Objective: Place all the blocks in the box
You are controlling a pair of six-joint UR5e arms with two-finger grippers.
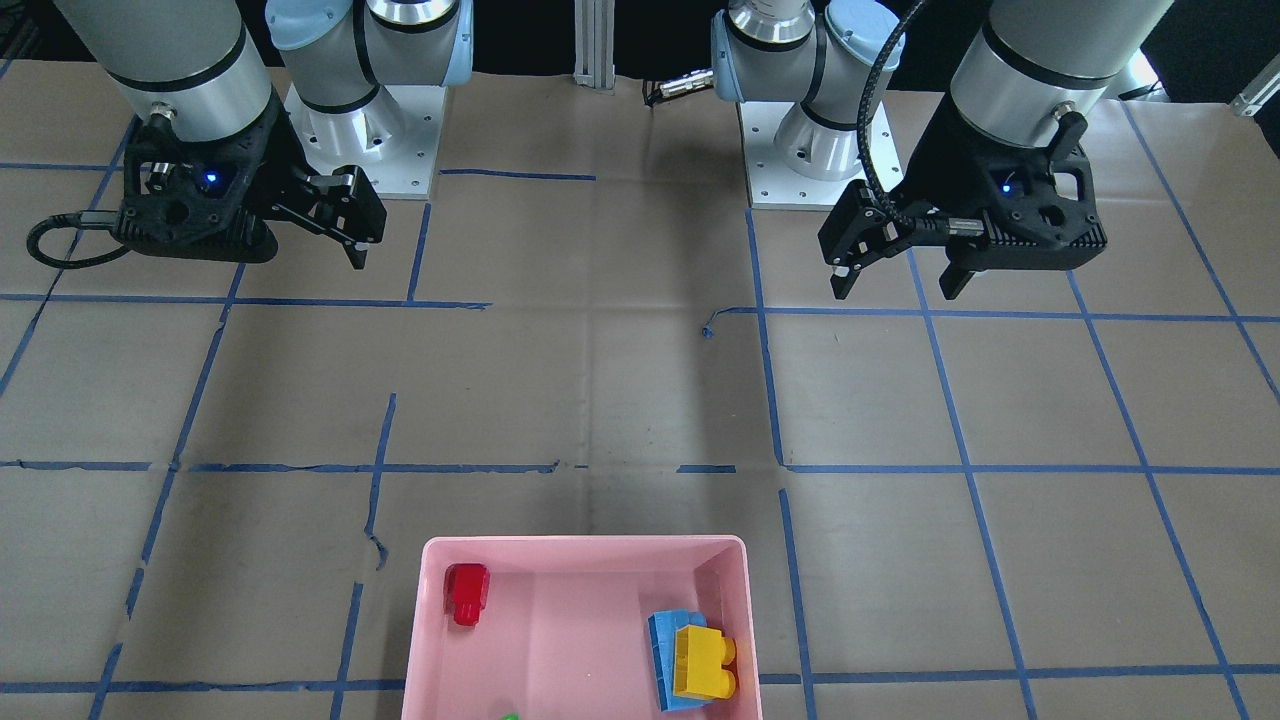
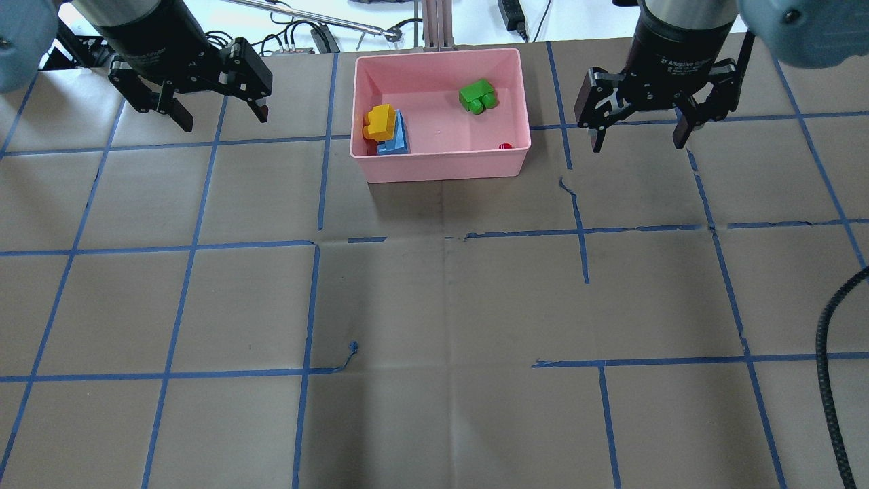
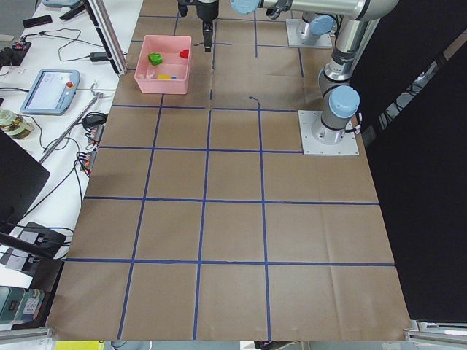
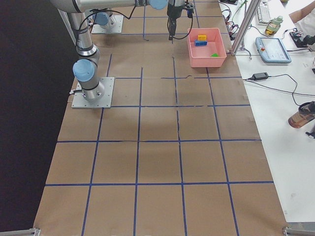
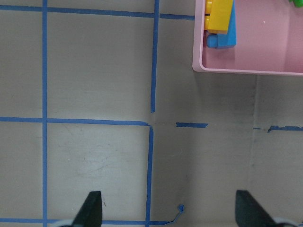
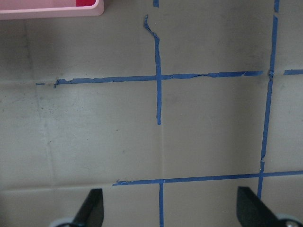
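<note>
The green brick (image 2: 477, 96), yellow brick (image 2: 380, 122), blue brick (image 2: 400, 141) and red brick (image 2: 504, 146), all studded plastic, lie in the shallow pink plastic box (image 2: 441, 166) between the open, empty left end effector (image 2: 223, 117) and right end effector (image 2: 638, 141); I'd say the job is done, and the next move is only to back off.

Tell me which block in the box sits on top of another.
The yellow block, lying on the blue block; the green block and red block each rest alone on the box floor.
</note>
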